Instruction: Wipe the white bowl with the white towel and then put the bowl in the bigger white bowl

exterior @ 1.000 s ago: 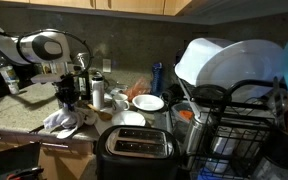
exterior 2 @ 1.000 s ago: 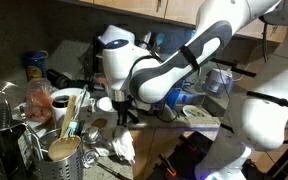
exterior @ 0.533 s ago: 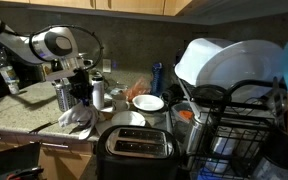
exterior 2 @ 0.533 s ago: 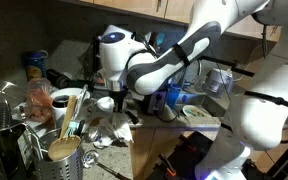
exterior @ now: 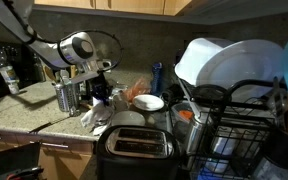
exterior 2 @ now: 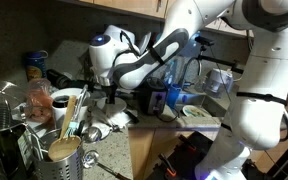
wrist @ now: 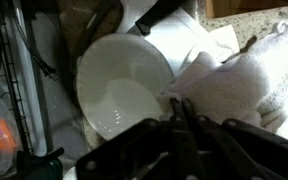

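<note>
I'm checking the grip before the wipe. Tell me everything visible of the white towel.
The white towel is soft, nubbly-looking cloth, bunched into loose folds. The gripper is shut on one edge of it. In the wrist view it lies beside the white bowl, reaching its rim, though contact is unclear. In an exterior view it hangs as a crumpled bundle low over the counter, next to the toaster.

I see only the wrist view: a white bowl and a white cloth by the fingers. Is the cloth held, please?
Observer: Yes; in an exterior view the white towel hangs from the shut gripper.
Operator: What stands near it?
Observer: A black toaster, at the counter's edge, close beside the towel.
Operator: And farther away?
Observer: A dish rack holding large white dishes, beyond the toaster.
</note>
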You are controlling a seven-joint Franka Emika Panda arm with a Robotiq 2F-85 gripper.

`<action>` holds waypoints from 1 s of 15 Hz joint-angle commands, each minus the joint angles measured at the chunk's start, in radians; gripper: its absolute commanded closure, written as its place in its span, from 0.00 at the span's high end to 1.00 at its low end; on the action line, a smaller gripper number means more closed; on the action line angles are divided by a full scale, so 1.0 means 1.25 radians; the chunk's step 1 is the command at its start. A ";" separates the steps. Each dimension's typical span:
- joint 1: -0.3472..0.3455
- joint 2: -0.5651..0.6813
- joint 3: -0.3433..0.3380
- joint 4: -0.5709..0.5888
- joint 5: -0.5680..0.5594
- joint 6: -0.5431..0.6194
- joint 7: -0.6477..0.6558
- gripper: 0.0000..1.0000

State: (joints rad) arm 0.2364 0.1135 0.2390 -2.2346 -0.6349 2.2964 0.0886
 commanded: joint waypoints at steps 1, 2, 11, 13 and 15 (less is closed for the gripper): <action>0.004 0.063 -0.031 0.057 -0.035 -0.028 0.025 0.04; 0.004 0.075 -0.040 0.065 -0.037 -0.027 0.023 0.04; 0.009 0.157 -0.095 0.148 -0.038 -0.018 0.037 0.05; 0.011 0.168 -0.104 0.157 -0.043 -0.018 0.055 0.05; 0.012 0.175 -0.113 0.161 -0.045 -0.018 0.075 0.05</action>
State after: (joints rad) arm 0.2372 0.3128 0.1206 -2.0640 -0.6610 2.2957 0.1276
